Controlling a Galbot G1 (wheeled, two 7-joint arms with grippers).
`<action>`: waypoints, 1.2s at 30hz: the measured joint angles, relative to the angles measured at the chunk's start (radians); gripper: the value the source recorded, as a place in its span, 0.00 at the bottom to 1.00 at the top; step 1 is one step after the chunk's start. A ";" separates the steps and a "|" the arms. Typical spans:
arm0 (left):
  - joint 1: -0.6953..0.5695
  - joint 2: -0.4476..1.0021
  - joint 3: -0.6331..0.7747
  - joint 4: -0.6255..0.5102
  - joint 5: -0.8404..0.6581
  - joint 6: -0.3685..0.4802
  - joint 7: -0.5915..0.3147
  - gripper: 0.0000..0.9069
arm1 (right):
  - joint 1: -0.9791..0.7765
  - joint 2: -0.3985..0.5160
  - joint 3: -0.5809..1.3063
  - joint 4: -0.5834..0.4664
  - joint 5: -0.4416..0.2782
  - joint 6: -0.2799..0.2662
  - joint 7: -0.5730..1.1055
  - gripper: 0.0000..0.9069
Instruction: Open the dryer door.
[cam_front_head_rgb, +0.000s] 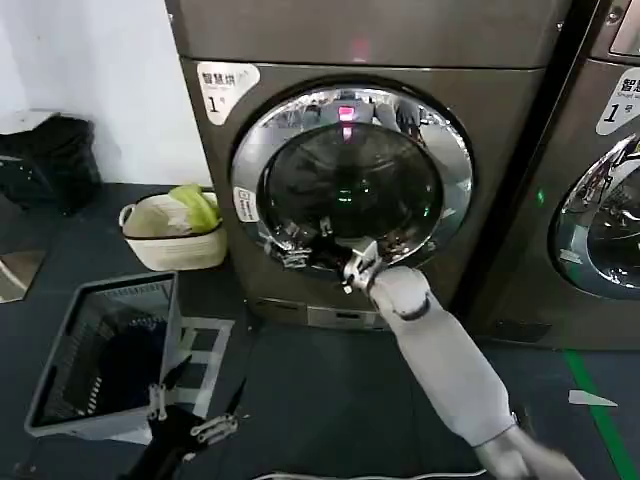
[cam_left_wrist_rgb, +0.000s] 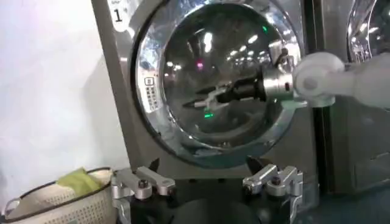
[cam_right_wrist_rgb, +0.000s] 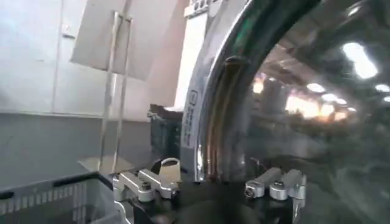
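The dryer door (cam_front_head_rgb: 340, 185), a wide chrome ring around dark glass, sits in the front of the dark-grey machine and looks flush with it. My right arm reaches up from the lower right. My right gripper (cam_front_head_rgb: 358, 268) is at the door's lower part, close to the glass. In the right wrist view its fingers stand apart, open (cam_right_wrist_rgb: 210, 179), with the chrome ring (cam_right_wrist_rgb: 210, 91) running between them. The left wrist view shows the door (cam_left_wrist_rgb: 213, 61) with the right gripper (cam_left_wrist_rgb: 204, 102) in front of it. My left gripper (cam_front_head_rgb: 195, 422) hangs low over the floor, open (cam_left_wrist_rgb: 204, 173) and holding nothing.
A white basket (cam_front_head_rgb: 170, 245) with a green cloth stands on the floor left of the machine. A grey laundry crate (cam_front_head_rgb: 100, 355) lies nearer, by my left gripper. A neighbouring machine (cam_front_head_rgb: 600, 200) with its own chrome door stands at the right. A black bin (cam_front_head_rgb: 45, 160) is at the far left.
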 joint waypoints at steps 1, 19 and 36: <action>0.000 0.000 0.000 0.000 0.000 0.000 0.000 1.00 | 0.004 0.007 -0.001 -0.009 -0.003 0.000 -0.001 1.00; 0.001 0.003 0.007 -0.006 0.000 0.002 0.000 1.00 | 0.065 0.093 -0.022 -0.113 -0.032 0.010 -0.002 1.00; -0.001 0.004 0.007 -0.005 0.001 0.003 0.000 1.00 | 0.075 0.117 -0.032 -0.145 -0.044 0.031 -0.051 1.00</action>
